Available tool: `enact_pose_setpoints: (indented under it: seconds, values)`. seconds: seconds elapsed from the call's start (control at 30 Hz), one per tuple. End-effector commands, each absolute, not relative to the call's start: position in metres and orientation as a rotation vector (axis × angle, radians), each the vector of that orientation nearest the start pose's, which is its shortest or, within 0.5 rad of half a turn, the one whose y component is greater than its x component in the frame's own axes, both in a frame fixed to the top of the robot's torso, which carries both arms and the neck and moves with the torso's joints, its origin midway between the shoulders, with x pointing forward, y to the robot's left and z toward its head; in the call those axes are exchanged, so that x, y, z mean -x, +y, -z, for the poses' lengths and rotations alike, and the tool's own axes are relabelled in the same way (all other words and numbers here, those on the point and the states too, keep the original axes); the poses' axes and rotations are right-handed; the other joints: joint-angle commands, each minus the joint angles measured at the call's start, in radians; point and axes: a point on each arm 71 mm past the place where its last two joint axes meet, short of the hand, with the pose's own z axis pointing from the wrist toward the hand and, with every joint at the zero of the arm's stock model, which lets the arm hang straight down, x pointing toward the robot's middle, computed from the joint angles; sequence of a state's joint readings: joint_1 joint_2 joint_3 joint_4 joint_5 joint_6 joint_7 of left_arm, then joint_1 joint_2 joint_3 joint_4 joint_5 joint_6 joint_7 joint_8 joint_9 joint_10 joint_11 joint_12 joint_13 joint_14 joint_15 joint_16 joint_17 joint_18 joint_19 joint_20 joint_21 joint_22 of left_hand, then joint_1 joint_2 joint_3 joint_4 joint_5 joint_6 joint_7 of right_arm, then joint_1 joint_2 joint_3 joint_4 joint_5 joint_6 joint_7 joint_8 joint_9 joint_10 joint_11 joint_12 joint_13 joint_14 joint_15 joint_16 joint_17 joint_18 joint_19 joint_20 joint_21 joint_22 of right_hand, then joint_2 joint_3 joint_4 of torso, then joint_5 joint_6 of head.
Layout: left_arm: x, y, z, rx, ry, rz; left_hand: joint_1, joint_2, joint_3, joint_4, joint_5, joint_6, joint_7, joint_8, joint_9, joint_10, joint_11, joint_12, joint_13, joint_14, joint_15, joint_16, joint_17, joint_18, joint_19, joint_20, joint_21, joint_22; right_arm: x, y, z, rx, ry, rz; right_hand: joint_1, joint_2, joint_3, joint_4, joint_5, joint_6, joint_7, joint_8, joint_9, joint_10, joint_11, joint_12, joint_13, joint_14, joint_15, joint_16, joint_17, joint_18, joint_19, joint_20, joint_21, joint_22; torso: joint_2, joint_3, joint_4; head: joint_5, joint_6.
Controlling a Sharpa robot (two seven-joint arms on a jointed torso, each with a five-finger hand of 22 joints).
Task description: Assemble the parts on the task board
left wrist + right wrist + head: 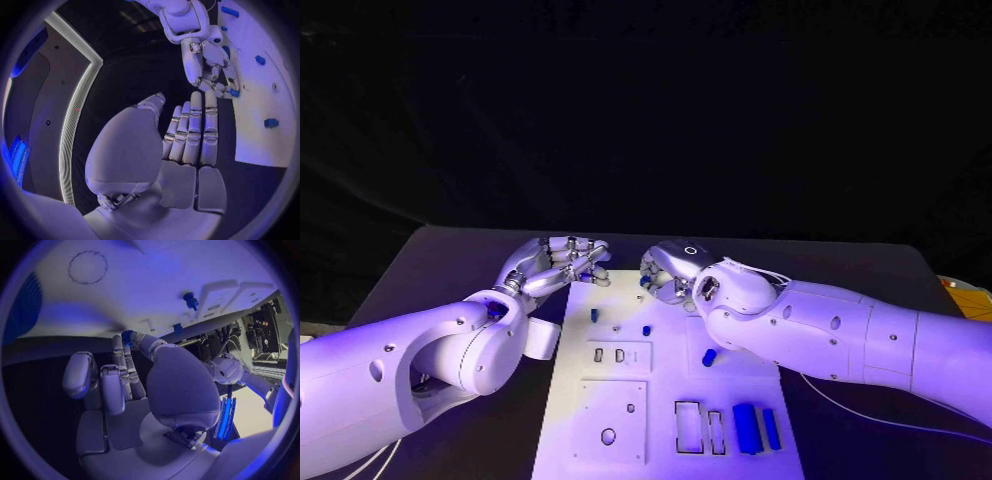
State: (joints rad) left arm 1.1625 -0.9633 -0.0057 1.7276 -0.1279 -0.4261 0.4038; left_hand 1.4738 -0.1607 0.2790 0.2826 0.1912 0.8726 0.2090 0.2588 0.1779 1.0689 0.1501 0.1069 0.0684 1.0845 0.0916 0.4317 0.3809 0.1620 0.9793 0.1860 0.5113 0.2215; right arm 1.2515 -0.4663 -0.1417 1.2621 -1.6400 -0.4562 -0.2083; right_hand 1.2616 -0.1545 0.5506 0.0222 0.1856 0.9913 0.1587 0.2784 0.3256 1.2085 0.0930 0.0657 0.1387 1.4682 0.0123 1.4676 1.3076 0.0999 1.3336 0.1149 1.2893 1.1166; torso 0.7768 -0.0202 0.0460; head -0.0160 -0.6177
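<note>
The left hand [557, 264] sits at the far left corner of the task board [625, 400], just off its edge above the black table [452, 265]; in the left wrist view its fingers [194, 132] lie straight and side by side with nothing between them and the thumb, so it holds nothing. On the board, going rightward, a small blue part [594, 314] stands near the left hand, another blue peg [646, 329] stands just beside the board's middle, and a longer blue part [710, 356] lies close under the right forearm. Nearer the robot, two blue bars [756, 428] lie side by side at the board's right side, next to rectangular slots. The right hand [678, 272] is bent down over the far end of the board, its fingers curled together; a small blue part [234, 92] shows at its fingertips [128, 337], and it seems to be pinched there, though the contact is hard to make out.
</note>
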Motion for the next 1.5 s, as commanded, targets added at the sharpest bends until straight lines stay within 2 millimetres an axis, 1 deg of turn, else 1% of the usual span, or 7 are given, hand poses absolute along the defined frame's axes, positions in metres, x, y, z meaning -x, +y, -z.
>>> enact_pose_setpoints:
  seconds: [0.03, 0.2, 0.63, 0.97, 1.07, 1.2, 1.5]
  values:
    - [-0.448, 0.209, 0.161, 0.99, 1.395, 1.544, 0.002, 0.0, 0.007, 0.002, -0.005, -0.001, 0.001, -0.003, 0.001, 0.001, 0.001, -0.006, 0.001, -0.006, -0.002, 0.005, 0.001, 0.018, 0.0, -0.001, 0.005, 0.001, -0.516, -0.078, 0.194, 0.352, 1.495, -0.574, -0.003, -0.016, 0.002, 0.006, -0.006, -0.015, 0.003, -0.007, 0.0, -0.02, 0.002, -0.005, -0.003, 0.057, 0.003, 0.005, 0.013, -0.007, -0.01, 0.002, -0.006, -0.003, 0.0, -0.0003, 0.0, 0.001, -0.001]
    - [-0.449, 0.21, 0.161, 0.99, 1.396, 1.543, 0.003, 0.001, 0.007, 0.001, -0.005, -0.001, 0.001, -0.003, 0.002, 0.001, 0.001, -0.006, 0.001, -0.007, -0.002, 0.005, 0.002, 0.018, -0.001, -0.001, 0.006, 0.001, -0.516, -0.079, 0.194, 0.348, 1.495, -0.576, -0.016, -0.044, -0.004, 0.017, -0.014, -0.076, 0.022, -0.045, -0.004, -0.065, 0.019, -0.003, -0.01, 0.052, 0.018, 0.003, 0.001, -0.003, -0.024, 0.015, -0.021, -0.02, 0.0, -0.0007, -0.0019, 0.003, -0.001]
    - [-0.449, 0.213, 0.161, 0.993, 1.393, 1.536, 0.003, 0.001, 0.008, 0.001, -0.005, -0.001, 0.001, -0.003, 0.002, 0.001, 0.001, -0.006, 0.002, -0.008, -0.002, 0.005, 0.002, 0.018, -0.002, -0.001, 0.007, 0.002, -0.505, -0.106, 0.188, 0.29, 1.457, -0.608, -0.024, -0.067, -0.035, 0.029, -0.018, -0.113, 0.012, -0.071, 0.0, -0.06, 0.012, 0.01, 0.0, 0.049, 0.014, 0.003, -0.008, -0.001, -0.027, 0.016, -0.027, -0.022, -0.007, 0.001, -0.0104, 0.004, 0.004]
    - [-0.451, 0.217, 0.162, 0.997, 1.39, 1.534, 0.003, 0.001, 0.008, 0.001, -0.005, -0.001, 0.0, -0.003, 0.002, 0.002, 0.001, -0.006, 0.002, -0.008, -0.002, 0.006, 0.003, 0.018, -0.002, -0.001, 0.007, 0.002, -0.497, -0.169, 0.169, 0.15, 1.568, -0.671, -0.001, -0.075, -0.067, 0.028, 0.006, -0.087, -0.007, -0.067, 0.021, 0.151, -0.032, 0.162, 0.116, 0.059, -0.023, 0.024, 0.033, -0.012, 0.007, -0.016, 0.008, 0.039, -0.018, 0.0022, -0.0211, 0.005, 0.009]
    - [-0.451, 0.218, 0.162, 0.996, 1.391, 1.539, 0.004, 0.001, 0.009, 0.001, -0.005, 0.0, -0.001, -0.003, 0.002, 0.003, 0.0, -0.007, 0.002, -0.009, -0.002, 0.006, 0.004, 0.018, -0.003, -0.001, 0.008, 0.002, -0.496, -0.184, 0.169, 0.153, 1.612, -0.662, -0.018, -0.085, -0.137, 0.051, -0.012, -0.104, -0.019, -0.069, 0.033, 0.159, -0.044, 0.332, 0.279, 0.059, -0.033, 0.025, 0.029, -0.021, 0.032, -0.028, 0.035, 0.085, -0.022, 0.0028, -0.0238, 0.004, 0.011]
    - [-0.452, 0.218, 0.162, 0.995, 1.391, 1.543, 0.004, 0.001, 0.009, 0.001, -0.005, 0.0, -0.001, -0.003, 0.002, 0.003, 0.0, -0.007, 0.002, -0.009, -0.002, 0.006, 0.004, 0.018, -0.003, -0.001, 0.008, 0.002, -0.5, -0.203, 0.171, 0.134, 1.676, -0.635, 0.016, -0.062, -0.206, 0.081, 0.033, -0.156, -0.005, -0.06, 0.065, 0.111, -0.026, 0.998, 0.935, 0.073, -0.019, 0.055, 0.1, -0.033, 0.068, -0.018, 0.075, 0.153, -0.023, 0.0047, -0.0258, 0.007, 0.009]
    - [-0.453, 0.219, 0.163, 0.995, 1.393, 1.547, 0.004, 0.001, 0.009, 0.001, -0.005, 0.0, -0.001, -0.003, 0.002, 0.003, 0.0, -0.007, 0.002, -0.009, -0.002, 0.006, 0.004, 0.018, -0.003, -0.001, 0.008, 0.002, -0.506, -0.219, 0.176, 0.106, 1.728, -0.599, 0.036, -0.05, -0.237, 0.106, 0.053, -0.173, 0.005, -0.033, 0.091, 0.206, -0.016, 1.285, 1.205, 0.081, -0.009, 0.073, 0.149, -0.044, 0.096, -0.007, 0.109, 0.212, -0.023, 0.004, -0.0228, 0.006, 0.005]
